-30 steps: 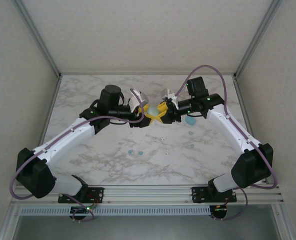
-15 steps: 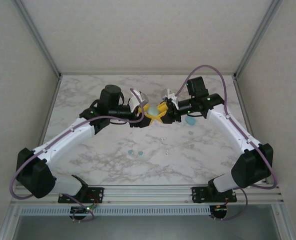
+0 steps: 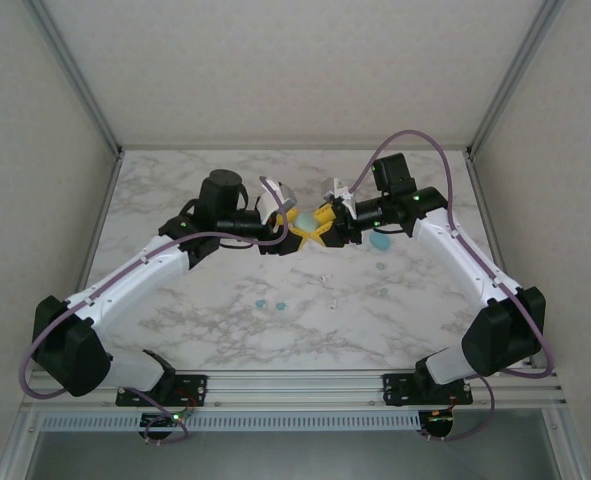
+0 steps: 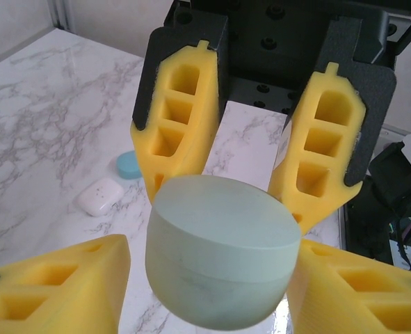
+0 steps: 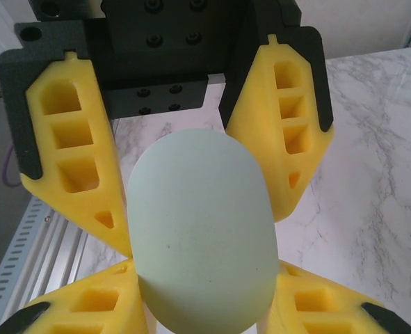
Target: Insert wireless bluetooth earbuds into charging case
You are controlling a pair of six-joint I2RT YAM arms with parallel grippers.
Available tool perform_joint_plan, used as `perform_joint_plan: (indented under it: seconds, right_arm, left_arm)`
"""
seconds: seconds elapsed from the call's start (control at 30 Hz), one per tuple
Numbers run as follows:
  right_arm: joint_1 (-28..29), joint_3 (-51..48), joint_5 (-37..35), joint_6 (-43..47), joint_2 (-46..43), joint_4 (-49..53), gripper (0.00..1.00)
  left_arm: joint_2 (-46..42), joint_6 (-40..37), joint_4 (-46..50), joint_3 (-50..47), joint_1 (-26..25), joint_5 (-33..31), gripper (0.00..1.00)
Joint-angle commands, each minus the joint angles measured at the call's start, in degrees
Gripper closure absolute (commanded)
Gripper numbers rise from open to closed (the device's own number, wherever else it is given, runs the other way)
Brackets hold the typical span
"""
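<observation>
A pale green rounded charging case (image 4: 219, 243) hangs above the table between both grippers at mid-table. My right gripper (image 5: 202, 299) is shut on it, its yellow pads pressed to both sides of the case (image 5: 198, 229). My left gripper (image 4: 212, 278) faces it and straddles the same case, open, with a sliver of marble showing between one pad (image 4: 59, 285) and the case. From above, the left gripper (image 3: 295, 228) and right gripper (image 3: 320, 226) meet tip to tip. Tiny teal earbuds (image 3: 271, 303) and whitish earbuds (image 3: 332, 301) lie on the table nearer the arms.
A small white case (image 4: 99, 197) and a blue case (image 4: 130, 165) lie on the marble table (image 3: 175, 190). From above the blue case (image 3: 380, 241) sits below the right arm, with more teal earbuds (image 3: 381, 279) close by. Metal frame posts (image 3: 75, 75) bound the sides.
</observation>
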State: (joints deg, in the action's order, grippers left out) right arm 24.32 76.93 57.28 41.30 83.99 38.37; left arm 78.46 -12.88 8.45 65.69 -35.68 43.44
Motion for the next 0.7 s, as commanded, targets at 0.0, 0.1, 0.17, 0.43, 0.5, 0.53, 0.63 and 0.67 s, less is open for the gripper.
perform_joint_plan:
  seconds: [0.0, 0.1, 0.17, 0.43, 0.5, 0.53, 0.63, 0.67]
  right_arm:
    - [0.4, 1.03, -0.15, 0.51, -0.42, 0.48, 0.68]
    - [0.48, 0.88, 0.64, 0.27, -0.65, 0.07, 0.68]
    - [0.47, 0.62, 1.14, -0.17, -1.16, -0.68, 0.68]
    - [0.21, 0.48, 2.99, -1.3, -2.1, -2.33, 0.69]
    - [0.23, 0.73, 2.65, -1.18, -1.87, -1.76, 0.69]
    - [0.23, 1.12, 2.26, -0.75, -1.59, -0.88, 0.69]
    - [0.21, 1.47, 2.14, 0.26, -1.19, 0.58, 0.69]
    - [0.21, 1.47, 2.14, 0.27, -1.13, 0.67, 0.68]
  left_arm:
    - [-0.32, 1.0, -1.77, 0.49, -0.35, 1.05, 0.4]
    - [-0.41, 0.29, -1.2, 0.75, -0.35, 0.92, 0.47]
    - [-0.41, -0.52, -0.11, 0.84, -0.35, 0.85, 0.49]
    - [-0.85, -2.57, 1.77, 0.34, -0.35, 0.98, 0.44]
    - [-1.07, -2.48, 1.54, 0.4, -0.32, 1.0, 0.45]
    - [-1.19, -2.06, 1.01, 0.34, -0.31, 0.88, 0.45]
    - [-1.46, -0.3, -1.74, -0.2, -0.35, 0.85, 0.42]
    - [-1.46, 0.15, -1.77, -0.21, -0.35, 0.79, 0.42]
